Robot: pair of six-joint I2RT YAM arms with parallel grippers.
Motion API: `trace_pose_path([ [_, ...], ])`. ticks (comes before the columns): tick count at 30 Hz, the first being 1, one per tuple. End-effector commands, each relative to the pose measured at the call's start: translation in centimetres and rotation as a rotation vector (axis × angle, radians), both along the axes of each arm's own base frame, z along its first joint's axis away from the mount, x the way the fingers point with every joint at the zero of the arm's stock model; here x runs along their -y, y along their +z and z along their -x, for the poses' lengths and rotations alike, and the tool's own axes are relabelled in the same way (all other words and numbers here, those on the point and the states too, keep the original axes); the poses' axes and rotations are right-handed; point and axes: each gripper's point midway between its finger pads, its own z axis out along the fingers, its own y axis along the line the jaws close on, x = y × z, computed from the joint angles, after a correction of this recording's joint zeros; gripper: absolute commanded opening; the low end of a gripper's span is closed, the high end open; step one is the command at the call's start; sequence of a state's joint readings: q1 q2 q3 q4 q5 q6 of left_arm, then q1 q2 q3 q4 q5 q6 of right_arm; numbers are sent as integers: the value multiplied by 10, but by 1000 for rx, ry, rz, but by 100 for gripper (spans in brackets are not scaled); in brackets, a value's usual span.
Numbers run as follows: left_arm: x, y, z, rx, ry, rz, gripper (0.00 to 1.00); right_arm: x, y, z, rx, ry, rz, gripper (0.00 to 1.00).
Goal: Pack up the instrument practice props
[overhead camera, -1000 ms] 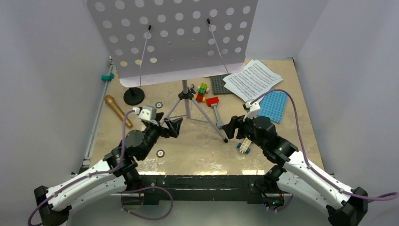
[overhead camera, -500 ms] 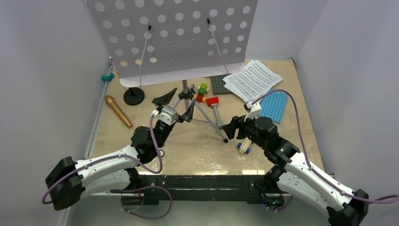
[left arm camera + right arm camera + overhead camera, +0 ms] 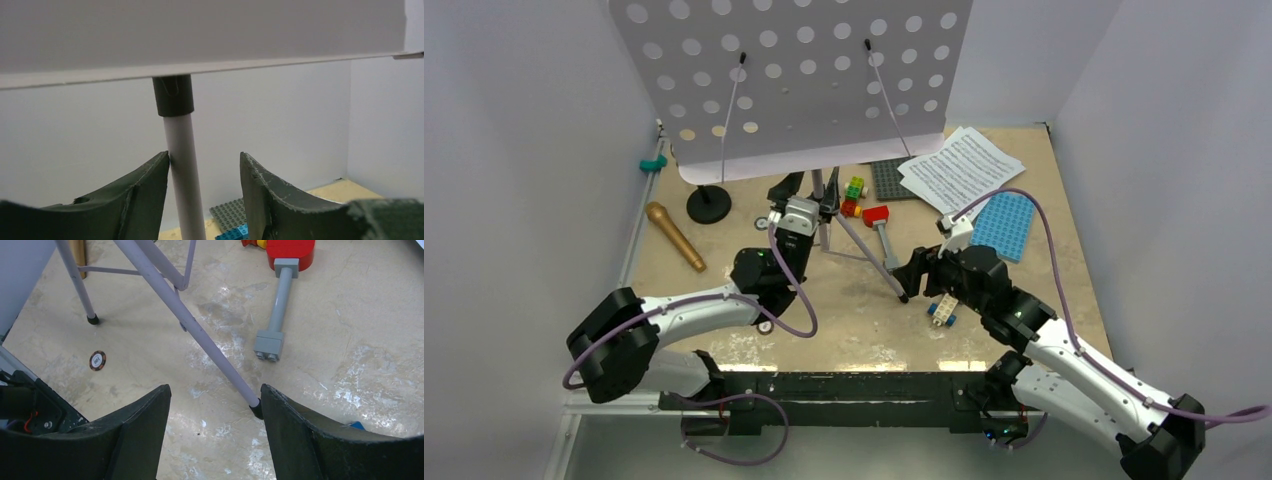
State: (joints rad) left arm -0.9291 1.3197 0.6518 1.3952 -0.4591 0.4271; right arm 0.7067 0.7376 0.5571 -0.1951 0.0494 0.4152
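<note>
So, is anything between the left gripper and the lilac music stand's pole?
Nothing visible is. The left gripper is open, and the pole of the lilac perforated music stand sits between its jaws, close against one, just below the dark collar.

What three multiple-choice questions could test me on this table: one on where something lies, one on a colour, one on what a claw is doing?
1. Where do the white sheet-music pages lie?
A. at the far right of the table
B. at its near left corner
C. in a gripper

2. What colour is the head of the grey-handled toy hammer?
A. blue
B. red
C. green

3. How is the left gripper?
A. shut on a microphone
B. open, with the pole of the lilac perforated music stand between its fingers
C. open over bare table

Answers:
1 A: the pages lie beside the blue baseplate.
2 B: the head shows red from above.
3 B: the left wrist view shows the pole between spread fingers.
</note>
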Motion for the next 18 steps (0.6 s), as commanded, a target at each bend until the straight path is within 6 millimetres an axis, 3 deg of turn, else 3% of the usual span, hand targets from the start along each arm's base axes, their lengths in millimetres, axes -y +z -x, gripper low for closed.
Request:
trace_pose_path([
  [1,-13,31,-9,48,39,102,57,-6,32,-2,59,20,-52,70],
  [6,-10,30,-21,35,58,82,50,-6,35,-2,68,25,-48,70],
  [14,-7,22,-27,-8,38,54,28,-6,43,0,84,35,-53,70],
  [18,-5,15,-26,-52,-56,40,10,-8,48,3,94,58,-59,71],
])
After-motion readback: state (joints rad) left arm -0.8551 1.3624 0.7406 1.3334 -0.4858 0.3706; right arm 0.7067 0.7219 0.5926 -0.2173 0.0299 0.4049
